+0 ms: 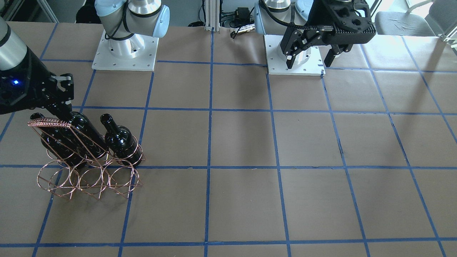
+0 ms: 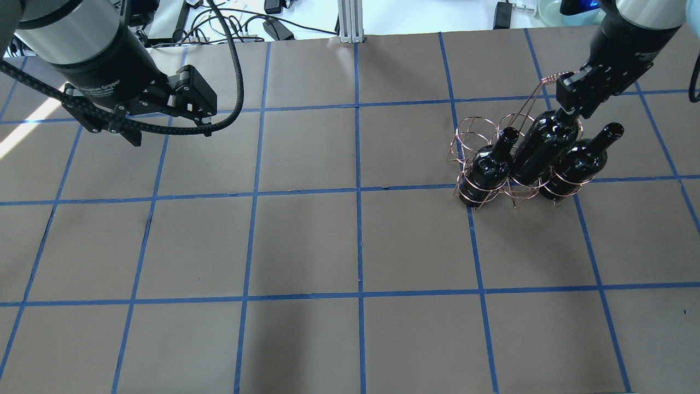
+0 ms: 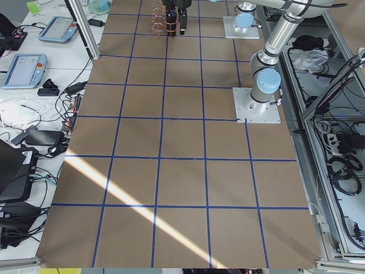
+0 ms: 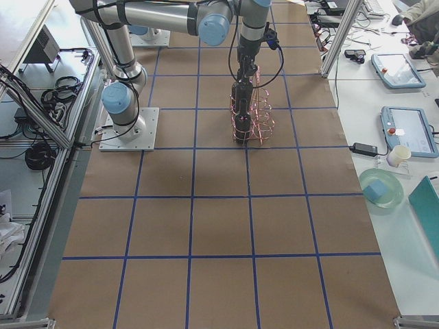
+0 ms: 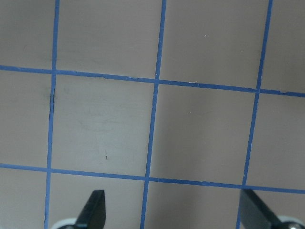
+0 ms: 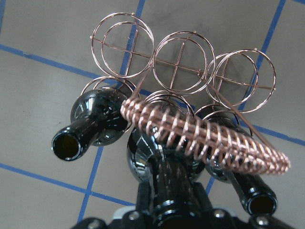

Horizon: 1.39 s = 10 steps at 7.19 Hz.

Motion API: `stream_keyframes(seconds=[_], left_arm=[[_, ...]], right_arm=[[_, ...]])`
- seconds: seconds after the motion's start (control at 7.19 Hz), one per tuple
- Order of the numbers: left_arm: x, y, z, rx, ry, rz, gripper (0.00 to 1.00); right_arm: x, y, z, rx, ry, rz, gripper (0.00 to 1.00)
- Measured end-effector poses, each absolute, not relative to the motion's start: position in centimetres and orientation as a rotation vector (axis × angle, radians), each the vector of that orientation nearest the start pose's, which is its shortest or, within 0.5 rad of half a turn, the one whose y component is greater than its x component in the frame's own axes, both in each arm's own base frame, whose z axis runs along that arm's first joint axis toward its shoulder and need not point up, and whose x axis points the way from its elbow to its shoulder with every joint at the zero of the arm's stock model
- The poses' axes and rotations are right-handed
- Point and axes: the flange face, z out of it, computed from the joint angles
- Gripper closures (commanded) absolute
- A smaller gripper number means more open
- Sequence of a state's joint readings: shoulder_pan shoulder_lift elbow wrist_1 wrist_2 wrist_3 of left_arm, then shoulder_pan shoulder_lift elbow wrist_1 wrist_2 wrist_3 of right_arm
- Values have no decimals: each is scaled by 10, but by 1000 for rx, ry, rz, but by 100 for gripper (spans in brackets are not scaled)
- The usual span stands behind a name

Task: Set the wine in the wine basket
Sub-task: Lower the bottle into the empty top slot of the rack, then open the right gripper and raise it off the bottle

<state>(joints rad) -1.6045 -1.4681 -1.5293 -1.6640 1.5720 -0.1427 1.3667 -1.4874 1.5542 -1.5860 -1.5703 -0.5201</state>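
The copper wire basket stands at the table's right side, but at the left in the front-facing view. Three near-black wine bottles stand in its row of rings nearest the robot: one, a middle one and one. My right gripper is shut on the middle bottle's neck, just beside the wire-wrapped handle. In the right wrist view the middle bottle runs up between the fingers. Whether it rests on the basket's floor I cannot tell. My left gripper is open and empty, held over the table's left side.
The basket's far row of three rings holds nothing. Blue tape lines grid the brown table. The two arm bases stand at the robot's edge. Monitors, tablets and cables lie on side desks beyond the table.
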Motion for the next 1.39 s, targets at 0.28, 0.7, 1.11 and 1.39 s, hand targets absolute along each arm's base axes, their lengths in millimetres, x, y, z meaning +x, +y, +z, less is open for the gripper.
stream_keyframes(seconds=[0.28, 0.7, 1.11, 1.39], left_arm=[[-148, -444, 547, -171, 3141, -79, 0], [-149, -444, 547, -170, 3143, -79, 0], [-149, -446, 542, -178, 3139, -69, 0], [-148, -443, 545, -173, 3137, -83, 0]], right_arm=[[22, -552, 427, -490, 3083, 73, 100], [22, -557, 413, -485, 3073, 94, 48], [21, -555, 411, -403, 3095, 102, 1], [21, -553, 432, -369, 3121, 54, 1]])
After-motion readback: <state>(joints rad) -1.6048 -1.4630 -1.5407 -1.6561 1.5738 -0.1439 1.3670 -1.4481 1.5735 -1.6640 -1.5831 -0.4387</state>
